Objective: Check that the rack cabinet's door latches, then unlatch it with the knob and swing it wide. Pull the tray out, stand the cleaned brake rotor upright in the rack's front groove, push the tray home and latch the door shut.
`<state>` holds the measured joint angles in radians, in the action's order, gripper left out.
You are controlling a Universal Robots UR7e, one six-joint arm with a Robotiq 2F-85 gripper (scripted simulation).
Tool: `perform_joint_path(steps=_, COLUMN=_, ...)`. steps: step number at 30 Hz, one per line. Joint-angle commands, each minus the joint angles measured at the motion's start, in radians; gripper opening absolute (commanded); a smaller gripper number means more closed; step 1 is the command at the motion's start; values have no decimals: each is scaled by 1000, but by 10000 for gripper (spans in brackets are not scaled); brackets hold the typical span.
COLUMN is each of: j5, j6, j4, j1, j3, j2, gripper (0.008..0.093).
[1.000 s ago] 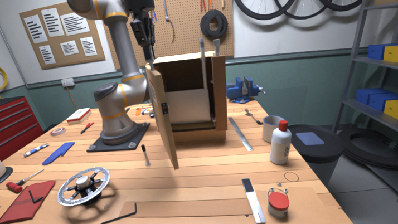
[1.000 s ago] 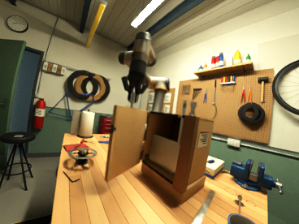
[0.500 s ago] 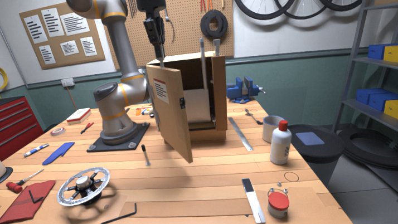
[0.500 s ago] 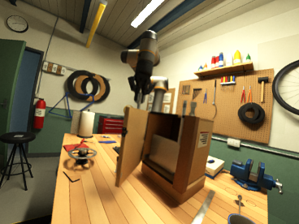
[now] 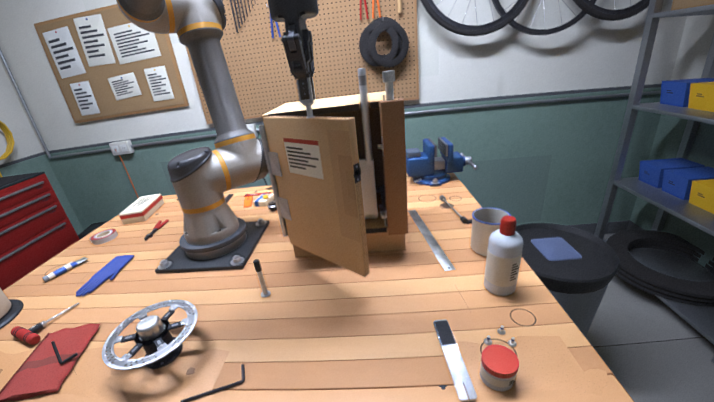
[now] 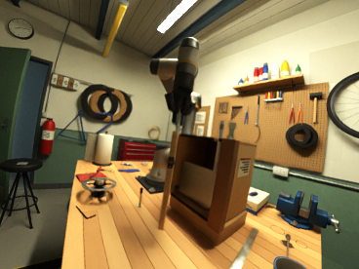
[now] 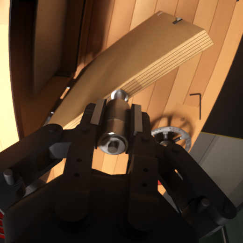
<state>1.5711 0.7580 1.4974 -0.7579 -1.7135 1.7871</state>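
Observation:
The rack cabinet (image 5: pixel 345 175) stands mid-bench with its door (image 5: pixel 315 190) partly swung, angled across the front opening. My gripper (image 7: pixel 116 109) reaches down from above at the door's top edge, its two finger pads clamped on either side of a metal peg handle (image 7: pixel 115 121) that rises from that edge. The brake rotor (image 5: pixel 150 334) lies flat near the bench's front left corner, far from the cabinet. A pale tray panel (image 5: pixel 369 187) shows inside the gap beside the door.
A white cup (image 5: pixel 487 230) and a white bottle (image 5: pixel 503 256) stand right of the cabinet, with a steel ruler (image 5: pixel 431 240) beside them. A loose peg (image 5: pixel 261 278) stands in front of the arm's base (image 5: pixel 212 250). An Allen key (image 5: pixel 215 385) lies near the front edge.

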Motion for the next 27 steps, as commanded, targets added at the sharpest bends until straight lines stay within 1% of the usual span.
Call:
perform_joint_path(steps=1, j5=0, j6=6, j4=0, j1=-6, j3=1, j2=0, gripper=80)
perform_joint_path(steps=15, j5=0, j6=91, j4=1, j1=-91, j3=5, j2=-5, gripper=80)
perform_joint_path(steps=27, j5=0, j6=147, j4=0, j1=-147, j3=1, j2=0, gripper=80)
